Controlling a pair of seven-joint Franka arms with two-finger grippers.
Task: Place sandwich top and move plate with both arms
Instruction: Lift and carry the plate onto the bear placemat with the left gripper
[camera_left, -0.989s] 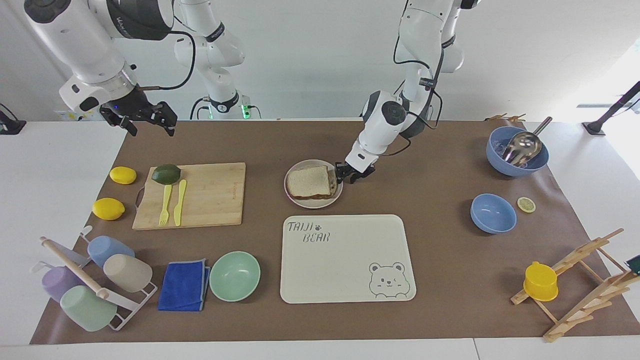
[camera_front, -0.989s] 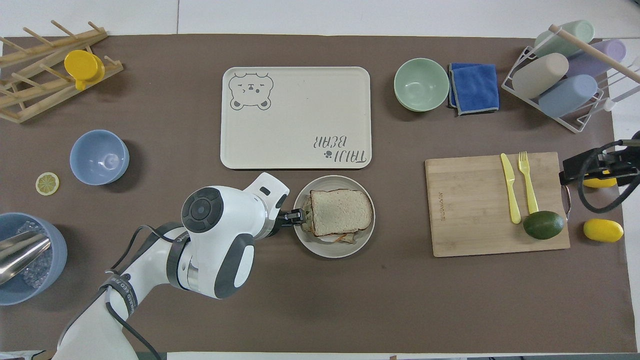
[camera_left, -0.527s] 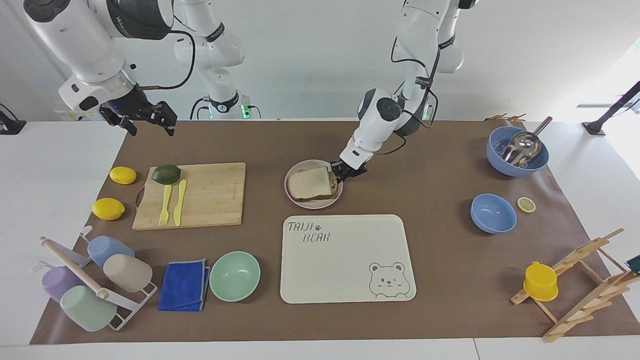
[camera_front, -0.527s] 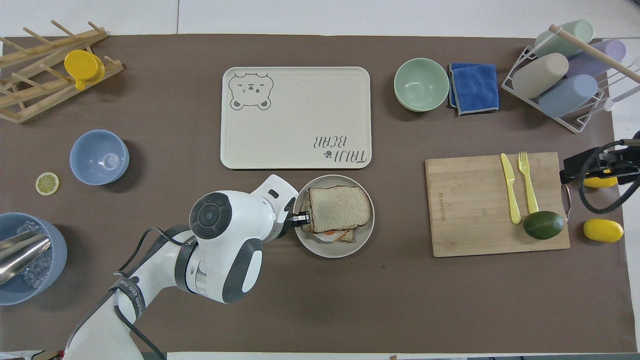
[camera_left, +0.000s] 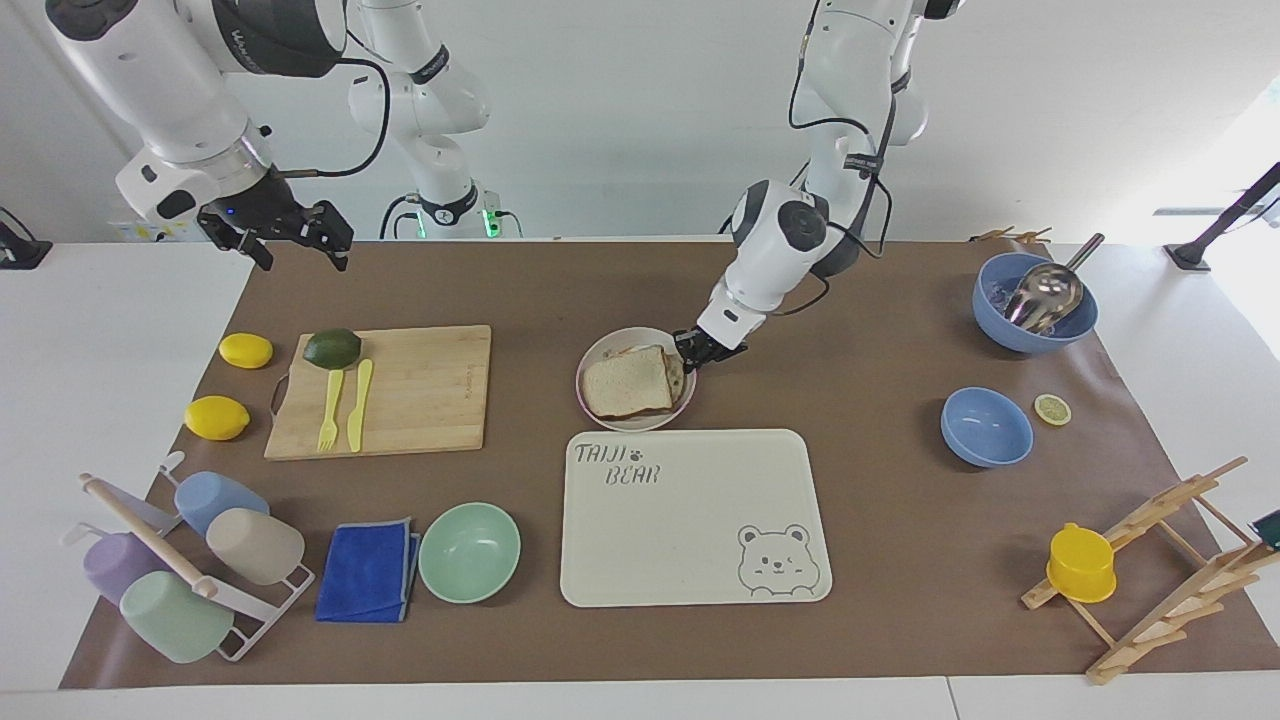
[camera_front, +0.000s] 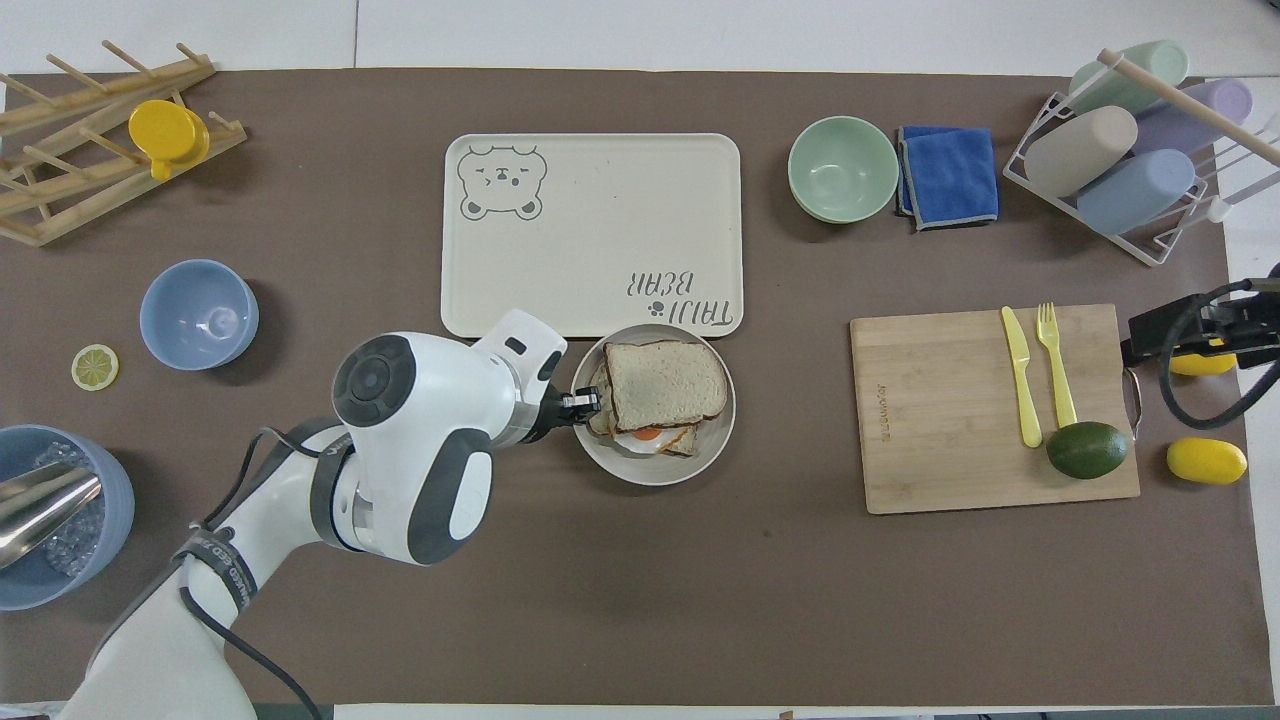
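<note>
The round beige plate (camera_left: 612, 344) lies mid-table, its rim reaching the bear-print tray's (camera_left: 700, 540) edge nearest the robots. On it the sandwich top (camera_left: 626, 383), a speckled bread slice, lies on the egg toast. In the overhead view the slice (camera_front: 665, 378) sits shifted toward the tray, and the egg (camera_front: 648, 434) shows on the plate (camera_front: 660, 472). My left gripper (camera_left: 692, 352) is shut on the plate's rim at the side toward the left arm's end; it also shows in the overhead view (camera_front: 585, 402). My right gripper (camera_left: 292, 248) waits open, in the air past the cutting board.
A cutting board (camera_left: 385, 390) with avocado, yellow fork and knife lies toward the right arm's end, with two lemons (camera_left: 217, 417) beside it. A mint bowl (camera_left: 469, 551), blue cloth and cup rack stand farther out. Blue bowls (camera_left: 986, 426) and a wooden rack (camera_left: 1160, 570) stand toward the left arm's end.
My left gripper has closed in on the plate's rim and drawn the plate away from the robots, up to the tray's edge. The bread slice has shifted, uncovering the egg. The right arm has not moved.
</note>
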